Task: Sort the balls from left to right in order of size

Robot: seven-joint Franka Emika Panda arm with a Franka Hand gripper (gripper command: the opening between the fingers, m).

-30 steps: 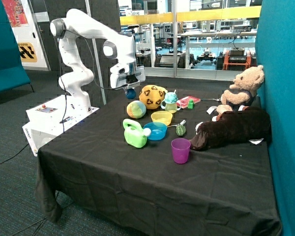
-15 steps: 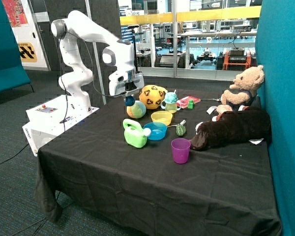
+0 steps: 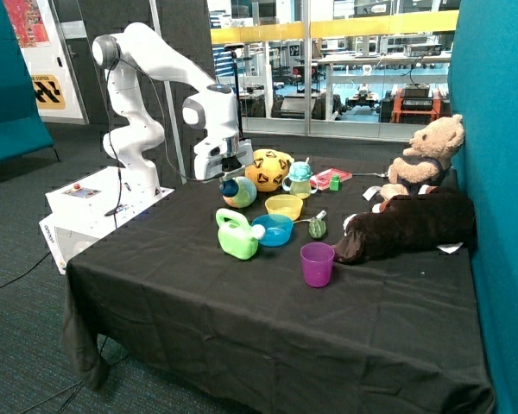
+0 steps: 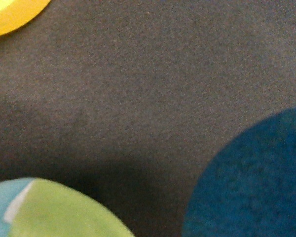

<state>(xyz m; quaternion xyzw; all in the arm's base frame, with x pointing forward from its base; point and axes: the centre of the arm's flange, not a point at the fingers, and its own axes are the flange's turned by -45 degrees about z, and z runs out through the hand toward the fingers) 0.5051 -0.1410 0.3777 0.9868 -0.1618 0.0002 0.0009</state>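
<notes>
My gripper (image 3: pixel 229 180) is shut on a small dark blue ball (image 3: pixel 230 188) and holds it low over the black tablecloth (image 3: pixel 242 302), right beside the medium multicoloured ball (image 3: pixel 243 194). The large yellow ball with dark patches (image 3: pixel 269 169) sits just behind them. In the wrist view the blue ball (image 4: pixel 251 182) fills one corner, the multicoloured ball (image 4: pixel 54 212) another, and a yellow edge (image 4: pixel 10 12) shows in a third. Which yellow object that edge belongs to I cannot tell.
In front of the balls stand a green watering can (image 3: pixel 236 235), a blue bowl (image 3: pixel 274 229), a yellow bowl (image 3: pixel 284 206) and a purple cup (image 3: pixel 317 264). A sippy cup (image 3: pixel 300 179), a teddy bear (image 3: pixel 427 159) and a brown plush (image 3: pixel 406 226) lie further along.
My gripper has come down with the blue ball, from above the table to close beside the multicoloured ball. The other objects have not moved.
</notes>
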